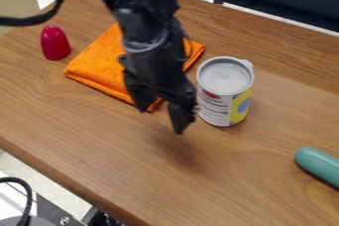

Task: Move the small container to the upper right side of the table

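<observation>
We are looking at a small lidded can (225, 91), and on its near side its label is showing a white panel with lines of small print, a red patch higher up, and a yellow panel with a blue shape towards the right. The print is staying too small for us to read. We are seeing the black arm (142, 22) hanging down over the tabletop (99, 145) from the far left, its lower part leaning a little to the right as it is descending. Its gripper (161, 116) is pointing down at a slant, just left of the can, and a soft shadow is lying on the wood below. We are finding the jaws parted, one to the left and the other nearer and to the right, and they are gripping nothing. Whether the right one is touching the can, we are unable to tell.

The can is standing upright right of the middle of the tabletop, its long axis running vertically. Its grey lid is facing up, and a small tab is jutting from the rim on the far right side.

We are also noticing a folded orange cloth (99, 69) lying behind the arm, a red rounded piece (55, 44) standing just left of it, and a teal rounded object (319, 164) reaching in at the right edge, nearer than the can.
</observation>
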